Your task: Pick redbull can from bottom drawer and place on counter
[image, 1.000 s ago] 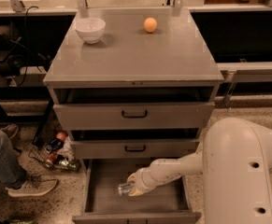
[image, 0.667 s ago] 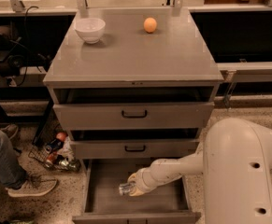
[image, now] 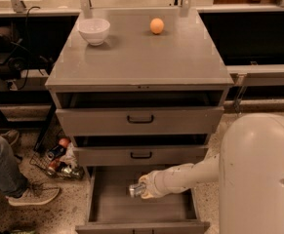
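The bottom drawer [image: 102, 208] is pulled open at the foot of the cabinet. My gripper [image: 141, 189] reaches into it from the right on the white arm and is shut on the redbull can [image: 134, 190], a small silvery can held on its side just above the drawer floor. The counter [image: 141, 57] is the grey slab on top of the cabinet, well above the gripper.
A white bowl [image: 93, 30] and an orange [image: 156, 25] sit at the back of the counter. Two upper drawers with black handles [image: 140, 119] stand slightly open. A person's leg and shoe [image: 14, 186] and a wire basket of cans [image: 58, 160] are at the left. My white body [image: 261, 179] fills the lower right.
The gripper and the can have shifted slightly up and to the right inside the bottom drawer. Nothing else has moved.
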`<state>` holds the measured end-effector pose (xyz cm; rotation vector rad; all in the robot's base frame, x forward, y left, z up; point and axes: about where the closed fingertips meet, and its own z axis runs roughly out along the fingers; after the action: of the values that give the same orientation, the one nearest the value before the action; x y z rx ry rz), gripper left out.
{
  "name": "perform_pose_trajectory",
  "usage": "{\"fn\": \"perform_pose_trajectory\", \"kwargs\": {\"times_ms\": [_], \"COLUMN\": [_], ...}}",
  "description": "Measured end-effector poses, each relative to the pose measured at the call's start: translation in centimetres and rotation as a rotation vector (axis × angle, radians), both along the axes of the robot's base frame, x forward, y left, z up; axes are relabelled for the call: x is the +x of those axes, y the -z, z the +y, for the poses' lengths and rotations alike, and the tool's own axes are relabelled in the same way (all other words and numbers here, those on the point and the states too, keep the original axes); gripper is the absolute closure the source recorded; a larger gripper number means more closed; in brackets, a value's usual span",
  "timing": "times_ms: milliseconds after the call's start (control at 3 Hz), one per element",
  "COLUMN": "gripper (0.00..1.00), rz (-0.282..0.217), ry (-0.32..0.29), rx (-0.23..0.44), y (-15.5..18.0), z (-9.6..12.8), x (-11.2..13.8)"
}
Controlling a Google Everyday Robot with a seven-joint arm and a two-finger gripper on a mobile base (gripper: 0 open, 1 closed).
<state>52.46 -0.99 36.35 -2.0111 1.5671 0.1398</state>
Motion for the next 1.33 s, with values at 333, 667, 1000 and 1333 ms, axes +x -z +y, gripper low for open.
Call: {"fn": "perform_pose_trajectory", "kwargs": {"times_ms": [333,667,1000,1333], "gripper": [1.00,1.00,1.00,1.00], "rz": [-0.139,-0.235,-0.268,-0.336], "ry": [-0.014,-0.045,-0.052,-0.060], "rx": [-0.062,-0.093,-0.088,-0.071], "y": [-5.9,-11.4,-13.2,-15.7], "z": [-2.6,-3.8,-3.6,-4.4], "x": [-0.3,-1.1,-0.8,-0.9]}}
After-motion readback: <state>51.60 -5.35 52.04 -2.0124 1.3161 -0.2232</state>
